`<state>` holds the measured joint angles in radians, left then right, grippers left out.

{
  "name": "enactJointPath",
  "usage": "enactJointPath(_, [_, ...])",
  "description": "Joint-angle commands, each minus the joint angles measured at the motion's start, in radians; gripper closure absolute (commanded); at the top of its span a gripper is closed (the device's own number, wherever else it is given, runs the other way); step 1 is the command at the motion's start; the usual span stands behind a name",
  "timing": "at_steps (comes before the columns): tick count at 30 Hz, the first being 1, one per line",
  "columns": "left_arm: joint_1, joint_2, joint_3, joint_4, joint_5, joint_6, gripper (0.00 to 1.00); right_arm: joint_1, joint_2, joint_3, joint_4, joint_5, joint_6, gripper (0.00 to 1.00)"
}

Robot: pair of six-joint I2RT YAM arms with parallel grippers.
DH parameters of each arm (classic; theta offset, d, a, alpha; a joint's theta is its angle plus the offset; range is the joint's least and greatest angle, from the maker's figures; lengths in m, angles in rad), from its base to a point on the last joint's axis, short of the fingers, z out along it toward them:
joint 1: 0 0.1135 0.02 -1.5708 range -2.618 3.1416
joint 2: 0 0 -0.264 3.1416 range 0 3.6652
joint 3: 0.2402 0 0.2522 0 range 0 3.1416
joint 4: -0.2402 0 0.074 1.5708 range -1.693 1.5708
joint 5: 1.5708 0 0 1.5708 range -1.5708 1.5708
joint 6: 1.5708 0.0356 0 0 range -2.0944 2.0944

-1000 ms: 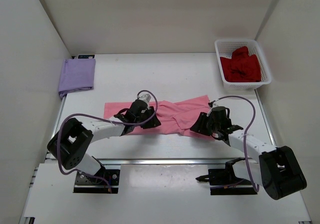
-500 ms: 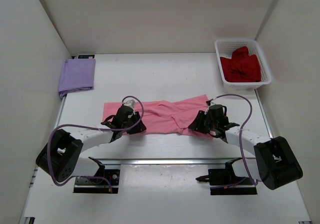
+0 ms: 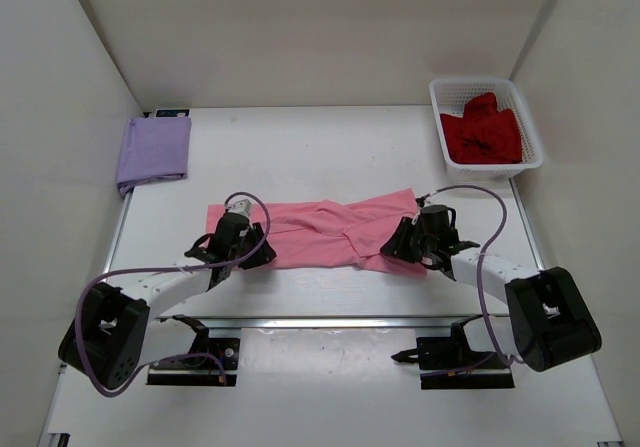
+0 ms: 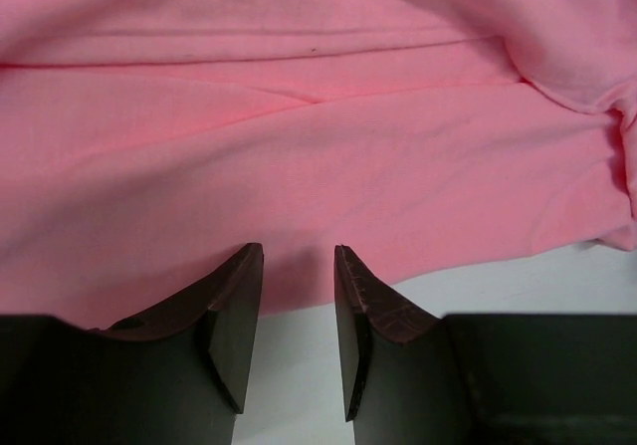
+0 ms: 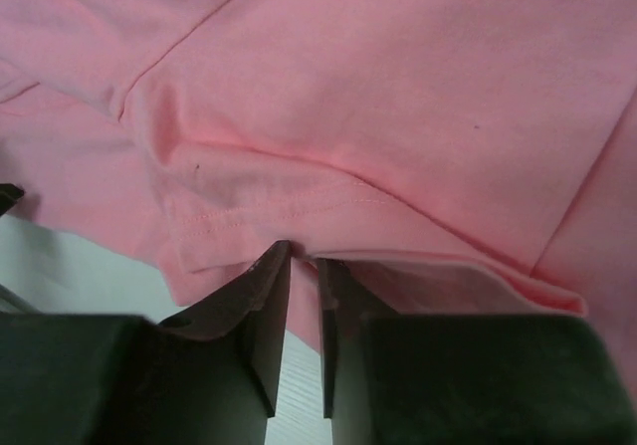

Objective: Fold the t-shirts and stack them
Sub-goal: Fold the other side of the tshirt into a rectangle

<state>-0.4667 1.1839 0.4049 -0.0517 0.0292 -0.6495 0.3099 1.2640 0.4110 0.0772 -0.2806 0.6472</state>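
The pink t-shirt lies spread in a long band across the middle of the table. My left gripper sits low at the shirt's near left edge; in the left wrist view the gripper is open, its tips just touching the pink hem, bare table between the fingers. My right gripper is at the shirt's near right corner; in the right wrist view the gripper has its jaws narrow but still apart, with a fold of pink hem between the tips. The lavender t-shirt lies folded far left. The dark red t-shirt is crumpled in the basket.
The white lattice basket stands at the far right corner against the wall. White walls close in the table on the left, back and right. A metal rail runs along the near table edge in front of the arm bases.
My left gripper slid left along the pink shirt's near edge, from its middle to its left end. My right gripper's jaws narrowed at the right corner hem.
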Motion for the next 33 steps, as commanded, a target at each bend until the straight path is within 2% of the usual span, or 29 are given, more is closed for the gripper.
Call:
enactJointPath(1, [0.033, -0.015, 0.023, -0.033, -0.005, 0.018, 0.54, 0.020, 0.017, 0.041, 0.062, -0.009, 0.019, 0.86])
enactJointPath(3, [0.022, -0.023, 0.031, -0.023, 0.005, 0.014, 0.54, 0.031, 0.012, 0.051, 0.059, -0.034, 0.023, 0.93])
enactJointPath(4, [0.014, -0.023, 0.044, -0.028, -0.015, 0.008, 0.54, 0.043, 0.002, 0.054, 0.055, -0.037, 0.026, 0.94])
enactJointPath(9, [-0.205, 0.066, 0.198, -0.025, 0.015, -0.030, 0.55, 0.072, -0.089, 0.023, -0.017, -0.066, 0.055, 0.98])
enactJointPath(12, [-0.243, 0.143, 0.258, 0.039, 0.080, -0.094, 0.55, 0.075, -0.155, -0.012, -0.046, -0.074, 0.072, 0.99])
enactJointPath(14, [-0.259, 0.187, 0.299, 0.084, 0.086, -0.117, 0.55, 0.074, -0.196, -0.050, -0.065, -0.056, 0.081, 0.96])
enactJointPath(16, [-0.291, 0.271, 0.345, 0.110, 0.112, -0.127, 0.55, 0.058, -0.207, -0.073, -0.076, -0.074, 0.077, 0.85])
enactJointPath(20, [-0.334, 0.385, 0.434, 0.141, 0.132, -0.156, 0.55, 0.020, -0.241, -0.078, -0.152, -0.126, 0.028, 0.74])
enactJointPath(24, [-0.352, 0.464, 0.453, 0.194, 0.129, -0.202, 0.54, -0.049, -0.333, -0.057, -0.215, -0.126, -0.020, 0.73])
enactJointPath(28, [-0.377, 0.505, 0.480, 0.217, 0.111, -0.220, 0.55, -0.127, -0.371, -0.081, -0.189, -0.173, -0.024, 0.76])
enactJointPath(33, [-0.408, 0.585, 0.500, 0.245, 0.118, -0.245, 0.56, -0.089, -0.359, -0.095, -0.168, -0.149, -0.018, 0.76])
